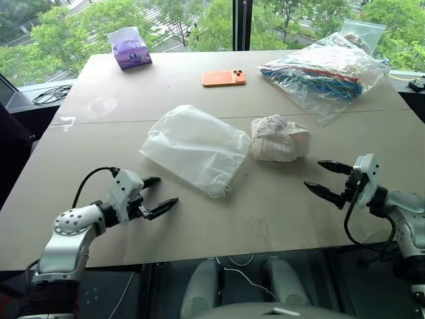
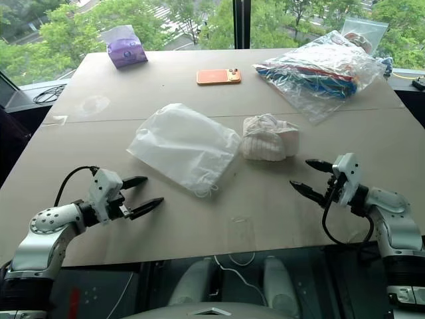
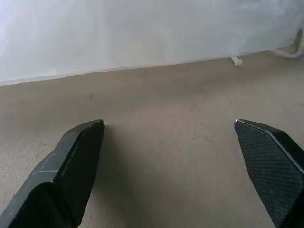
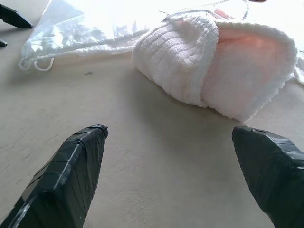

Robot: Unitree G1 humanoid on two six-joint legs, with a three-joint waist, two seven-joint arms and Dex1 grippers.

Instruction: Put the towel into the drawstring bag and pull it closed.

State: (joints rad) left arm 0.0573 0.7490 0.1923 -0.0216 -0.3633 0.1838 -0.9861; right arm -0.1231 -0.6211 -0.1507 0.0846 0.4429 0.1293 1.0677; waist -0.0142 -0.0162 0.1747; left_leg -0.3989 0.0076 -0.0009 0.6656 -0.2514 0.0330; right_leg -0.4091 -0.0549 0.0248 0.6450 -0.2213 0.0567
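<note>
Both my left fingers (image 1: pixel 157 194) and right fingers (image 1: pixel 325 177) gape wide, empty above the table (image 1: pixel 279 206). Between them, ahead, the bunched towel (image 1: pixel 279 138) touches the flat drawstring bag (image 1: pixel 196 146).

A wide tan desk (image 1: pixel 133 246) made of two panels with a seam across the middle stands against a large window (image 1: pixel 199 20). Daylight comes through it, with green trees (image 1: pixel 73 30) outside. A dark vertical window post (image 1: pixel 242 23) rises at the far edge.

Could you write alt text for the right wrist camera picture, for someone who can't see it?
A bunched off-white ribbed towel lies on a beige table, just beyond the two open black fingers of the robot's right tool. Behind it lies the thin white drawstring bag, cord loops at its mouth.
</note>
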